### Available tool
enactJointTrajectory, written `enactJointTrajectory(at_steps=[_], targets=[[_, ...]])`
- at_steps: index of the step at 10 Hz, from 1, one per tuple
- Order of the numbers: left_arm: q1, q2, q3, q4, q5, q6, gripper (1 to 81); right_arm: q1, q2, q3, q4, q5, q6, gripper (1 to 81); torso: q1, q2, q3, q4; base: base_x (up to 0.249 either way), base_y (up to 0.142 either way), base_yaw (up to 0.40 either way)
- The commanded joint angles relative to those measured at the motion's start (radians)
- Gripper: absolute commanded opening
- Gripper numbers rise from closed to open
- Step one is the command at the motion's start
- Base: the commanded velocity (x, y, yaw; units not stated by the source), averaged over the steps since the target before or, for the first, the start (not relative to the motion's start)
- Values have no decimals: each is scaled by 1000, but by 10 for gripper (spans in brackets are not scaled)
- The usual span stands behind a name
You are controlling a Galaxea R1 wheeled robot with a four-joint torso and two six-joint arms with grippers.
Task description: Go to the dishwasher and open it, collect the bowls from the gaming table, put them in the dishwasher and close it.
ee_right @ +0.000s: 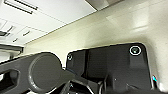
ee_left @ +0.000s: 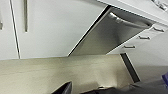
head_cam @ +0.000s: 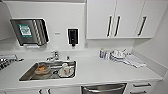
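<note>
Though the right wrist view takes in the robot's own dark plate and jointed bar, I cannot tell from it whether the right gripper's fingers are apart or together, and the left wrist view leaves the left gripper's fingers just as unclear. Out from the left wrist, the dishwasher [ee_left: 110, 35] shows its stainless-steel front with the bar handle [ee_left: 130, 23] along its upper edge, set flush between a white cabinet door [ee_left: 55, 27] and a stack of white drawers [ee_left: 140, 41], with pale floor [ee_left: 62, 72] in front of them. The right wrist view shows more pale floor [ee_right: 105, 27] and white cabinet fronts [ee_right: 32, 15] beyond it. From the head view, the dishwasher [head_cam: 103, 88] sits at about 6 o'clock, just under the edge of the white countertop [head_cam: 107, 70], its door closed. The steel sink [head_cam: 48, 71] lies at 8 o'clock, holding dishes, among them an orange-tinted bowl [head_cam: 42, 69] and a white plate [head_cam: 66, 72], with the tap [head_cam: 53, 56] behind it. At 3 o'clock on the counter stand a small bottle [head_cam: 101, 53], stacked crockery [head_cam: 117, 56] and a folded cloth [head_cam: 135, 61]. On the wall at 10 o'clock hangs a paper towel dispenser [head_cam: 30, 31], and near 12 o'clock a black soap dispenser [head_cam: 73, 36]. White upper cabinets [head_cam: 122, 18] with dark handles fill 1 to 2 o'clock.
</note>
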State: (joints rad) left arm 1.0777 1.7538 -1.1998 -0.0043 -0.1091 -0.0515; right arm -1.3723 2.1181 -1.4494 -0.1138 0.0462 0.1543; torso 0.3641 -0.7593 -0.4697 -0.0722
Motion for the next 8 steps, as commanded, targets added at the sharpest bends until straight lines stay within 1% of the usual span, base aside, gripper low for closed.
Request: enactJointTrajectory(at_steps=[1, 2, 3, 4, 5, 6, 8], targets=[[-224, -121, 115, -6, 230, -22, 811, 106, -90, 97, 13, -40, 21, 811, 63, -97, -91, 0, 0, 0, 0], [-262, -158, 169, -6, 256, -22, 811, 118, -94, 107, 13, -40, 21, 811, 84, -129, -121, 0, 0, 0, 0], [-299, -207, 233, -5, 270, -22, 811, 130, -97, 110, 13, -40, 31, 811, 108, -168, -64, 0, 0, 0, 0], [-322, -244, 281, 1, 278, -22, 811, 144, -97, 110, 13, -40, 44, 811, 127, -196, -91, 0, 0, 0, 0], [-336, -284, 325, 6, 279, -22, 811, 156, -99, 109, 13, -43, 56, 811, 143, -220, -98, 0, 0, 0, 0], [-354, -305, 342, 4, 281, -22, 811, 167, -99, 107, 14, -48, 67, 811, 162, -250, -108, 0, 0, 0, 0], [-359, -364, 408, 9, 282, -21, 811, 180, -100, 106, 13, -52, 80, 811, 208, -322, -111, 0, 0, 0, 0]])
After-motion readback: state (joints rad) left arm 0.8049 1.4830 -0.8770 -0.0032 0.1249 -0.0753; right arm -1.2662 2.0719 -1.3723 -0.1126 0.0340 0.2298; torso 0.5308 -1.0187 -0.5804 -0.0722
